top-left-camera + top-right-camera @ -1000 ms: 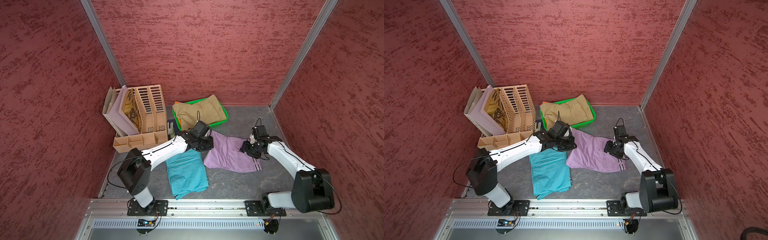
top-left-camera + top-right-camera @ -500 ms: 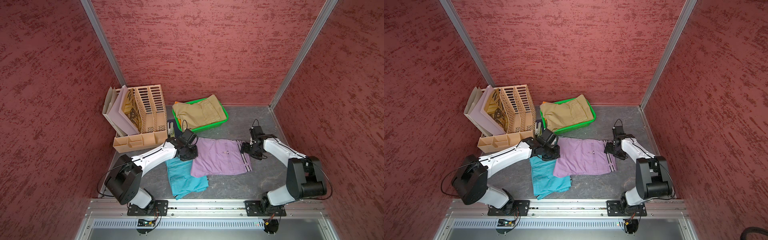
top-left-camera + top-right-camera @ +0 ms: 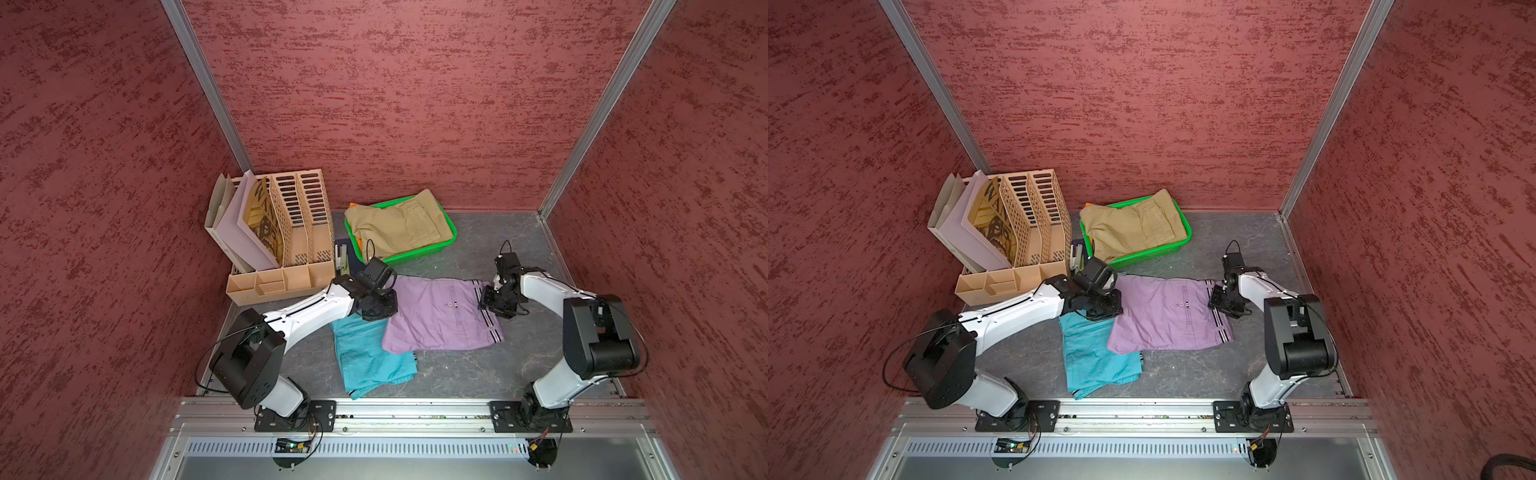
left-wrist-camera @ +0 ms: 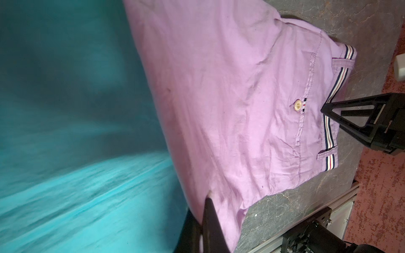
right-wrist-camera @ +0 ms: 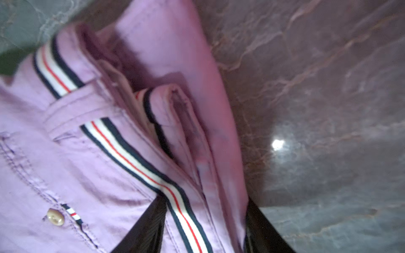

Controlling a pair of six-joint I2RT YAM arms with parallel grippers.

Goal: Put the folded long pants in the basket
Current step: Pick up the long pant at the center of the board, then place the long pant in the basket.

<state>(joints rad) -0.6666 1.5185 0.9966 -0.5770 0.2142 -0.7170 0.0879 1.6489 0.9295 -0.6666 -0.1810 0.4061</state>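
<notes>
The lilac pants [image 3: 440,316] [image 3: 1167,316] lie spread on the table, their left part overlapping the teal pants [image 3: 370,357] [image 3: 1096,357]. My left gripper [image 3: 382,311] [image 4: 207,200] is shut on the lilac pants' left edge. My right gripper [image 3: 488,297] [image 5: 206,198] is closing on the striped waistband [image 5: 135,162], one finger on each side of the folded layers. The green basket [image 3: 419,253] [image 3: 1154,253] at the back holds the khaki pants [image 3: 399,226]. A sliver of the orange pants [image 3: 358,245] shows under them.
A beige slotted file organiser [image 3: 286,232] stands at the back left, close to my left arm. Small dark items [image 3: 340,257] lie between it and the basket. Red walls close in three sides. A metal rail [image 3: 415,409] runs along the front.
My left gripper pulled the lilac pants left and forward, so they now lie flat over the teal pants. My right gripper shifted onto the waistband and its jaws narrowed onto it.
</notes>
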